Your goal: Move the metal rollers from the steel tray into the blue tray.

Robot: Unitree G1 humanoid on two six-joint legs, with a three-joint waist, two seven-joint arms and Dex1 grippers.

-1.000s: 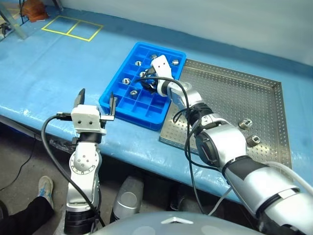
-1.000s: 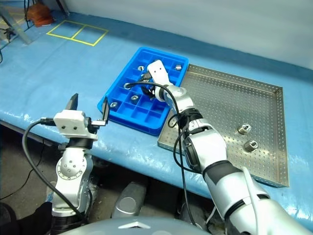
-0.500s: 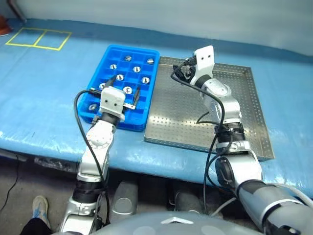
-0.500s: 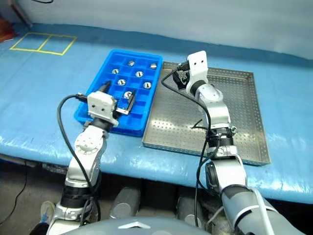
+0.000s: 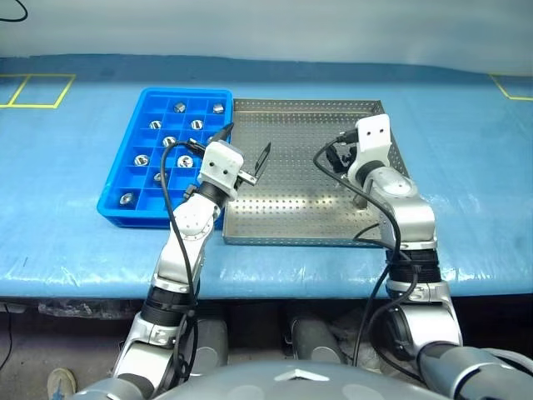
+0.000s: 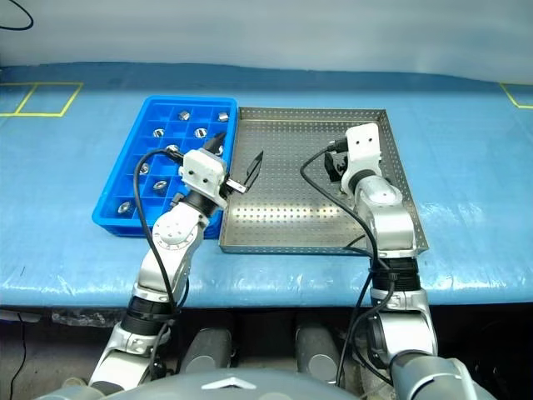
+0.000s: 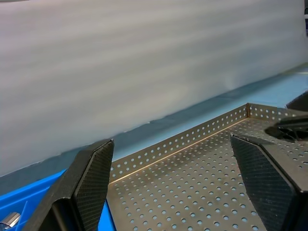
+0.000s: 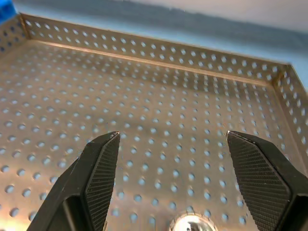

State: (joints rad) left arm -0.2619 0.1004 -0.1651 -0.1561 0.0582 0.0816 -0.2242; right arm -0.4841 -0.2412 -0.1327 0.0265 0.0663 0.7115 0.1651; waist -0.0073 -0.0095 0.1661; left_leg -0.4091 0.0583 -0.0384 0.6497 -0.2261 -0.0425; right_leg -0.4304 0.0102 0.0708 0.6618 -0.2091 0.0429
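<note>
The small shiny silver-grey metal rollers (image 5: 176, 106), short hollow cylinders all alike, lie mostly one to a compartment in the bright blue plastic grid tray (image 5: 117, 172), which sits on the blue-covered table (image 5: 75, 242) touching the left rim of the large square perforated steel tray (image 5: 300, 208). One roller (image 8: 191, 224) rests on the steel tray's floor close under the right gripper (image 8: 173, 159), towards the tray's right rim and between its wide-spread black fingers (image 8: 98, 168), which hold nothing. The left gripper (image 5: 246, 153) hangs over the left part of the steel tray, near the seam with the blue tray, its fingers also spread wide and empty. The rollers look rigid and dense for their size, with a smooth polished skin that is likely slippery and free to roll on the perforated sheet if nudged sideways. The surest hold would probably be across the round outer wall, the pads coming down on either side while the roller stands on its flat end. They seem in no danger of breaking, though a loose pinch could squirt one away. No brand, label or readable writing appears on the trays, rollers or grippers.
</note>
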